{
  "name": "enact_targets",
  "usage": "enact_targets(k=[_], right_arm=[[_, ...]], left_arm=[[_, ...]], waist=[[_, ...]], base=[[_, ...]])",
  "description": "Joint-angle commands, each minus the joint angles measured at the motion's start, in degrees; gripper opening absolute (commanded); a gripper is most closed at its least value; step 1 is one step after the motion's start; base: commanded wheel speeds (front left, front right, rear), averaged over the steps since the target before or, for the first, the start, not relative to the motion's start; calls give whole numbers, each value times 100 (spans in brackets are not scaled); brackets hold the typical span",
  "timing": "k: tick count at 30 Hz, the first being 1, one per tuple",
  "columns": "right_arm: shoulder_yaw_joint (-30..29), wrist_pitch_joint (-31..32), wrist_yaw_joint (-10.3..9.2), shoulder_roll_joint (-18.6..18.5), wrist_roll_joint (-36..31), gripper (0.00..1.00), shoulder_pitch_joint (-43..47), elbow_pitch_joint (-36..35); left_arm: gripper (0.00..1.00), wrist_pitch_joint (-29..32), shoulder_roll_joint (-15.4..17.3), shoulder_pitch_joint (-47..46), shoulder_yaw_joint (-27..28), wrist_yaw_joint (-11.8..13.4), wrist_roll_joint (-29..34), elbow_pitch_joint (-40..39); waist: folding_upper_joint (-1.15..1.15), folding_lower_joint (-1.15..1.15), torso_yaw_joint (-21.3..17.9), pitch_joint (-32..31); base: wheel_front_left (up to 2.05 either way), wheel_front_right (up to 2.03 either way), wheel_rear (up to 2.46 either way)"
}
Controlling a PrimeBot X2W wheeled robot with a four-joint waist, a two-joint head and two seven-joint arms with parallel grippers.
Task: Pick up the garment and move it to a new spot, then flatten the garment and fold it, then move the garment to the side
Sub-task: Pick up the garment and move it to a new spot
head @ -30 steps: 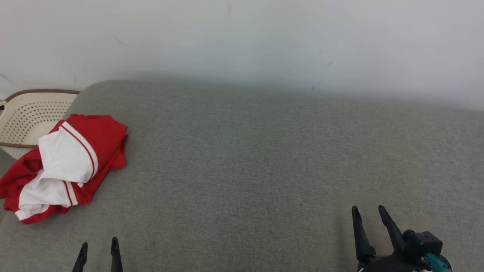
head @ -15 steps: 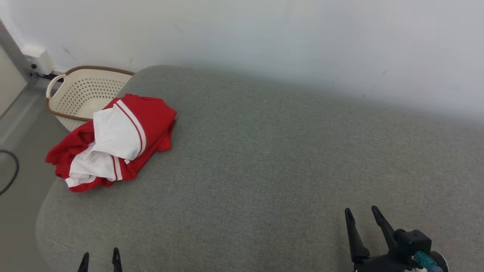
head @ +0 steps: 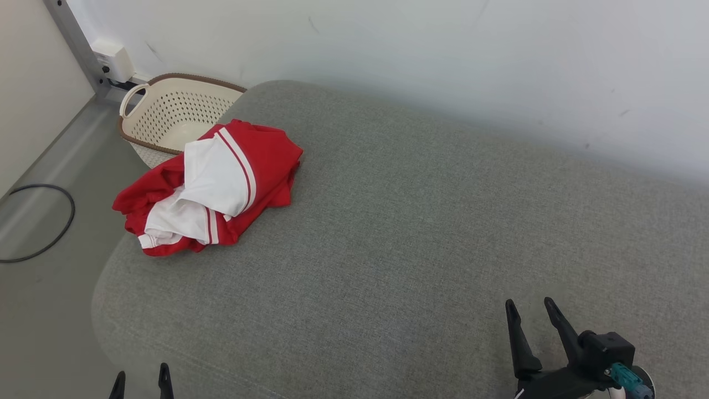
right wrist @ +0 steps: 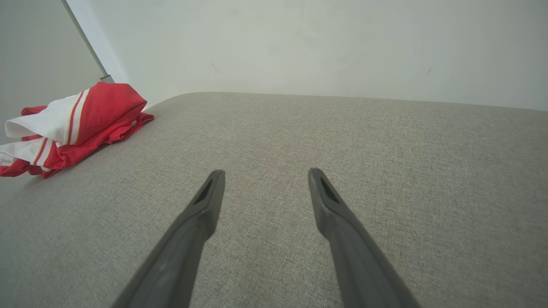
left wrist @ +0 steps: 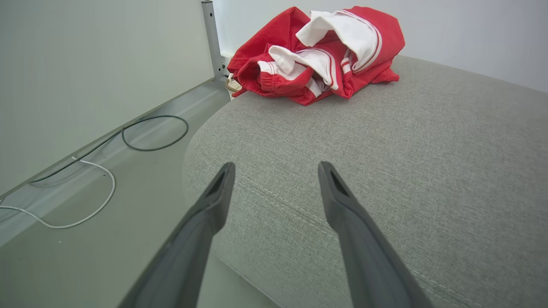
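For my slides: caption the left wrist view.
Open left gripper faces crumpled red-and-white garment at a corner of the grey cushion.

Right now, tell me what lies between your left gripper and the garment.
Bare grey cushion: the left wrist view shows nothing resting on it between the left gripper and the garment.

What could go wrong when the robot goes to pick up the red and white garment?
1. The garment lies crumpled at the left edge of the grey cushion, one part seemingly overhanging; a clumsy push could tip it to the floor or into the basket.
2. Its layers are bunched, so the open jaws may catch only one layer and drag the rest.
3. A black cable lies on the floor nearby; rolling closer might snag it.
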Motion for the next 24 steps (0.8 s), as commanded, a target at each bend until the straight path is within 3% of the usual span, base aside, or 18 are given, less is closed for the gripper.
enact_targets(k=[1,11,13,18,24], right_arm=[[10,-4,4,-48,-98,100,-17,41],[123,-4,4,-157,-276,100,-121,139],[129,-4,4,-184,-326,100,-146,110],[74,-4,4,-314,-374,100,-271,-74],[-16,-3,4,-483,-306,100,-418,-266]], left_arm=[[100,-24,0,-19,39,11,29,39],[100,-24,5,-197,231,44,-232,124],[100,-24,3,-314,297,-14,-290,150],[100,-24,31,-936,536,-425,-285,330],[100,-24,195,-1856,657,-628,-99,611]], waist=[[0,0,33,16],[0,0,-21,164],[0,0,-60,240],[0,0,-226,552],[0,0,-490,926]], base=[[0,0,0],[0,0,0],[0,0,0],[0,0,0],[0,0,0]])
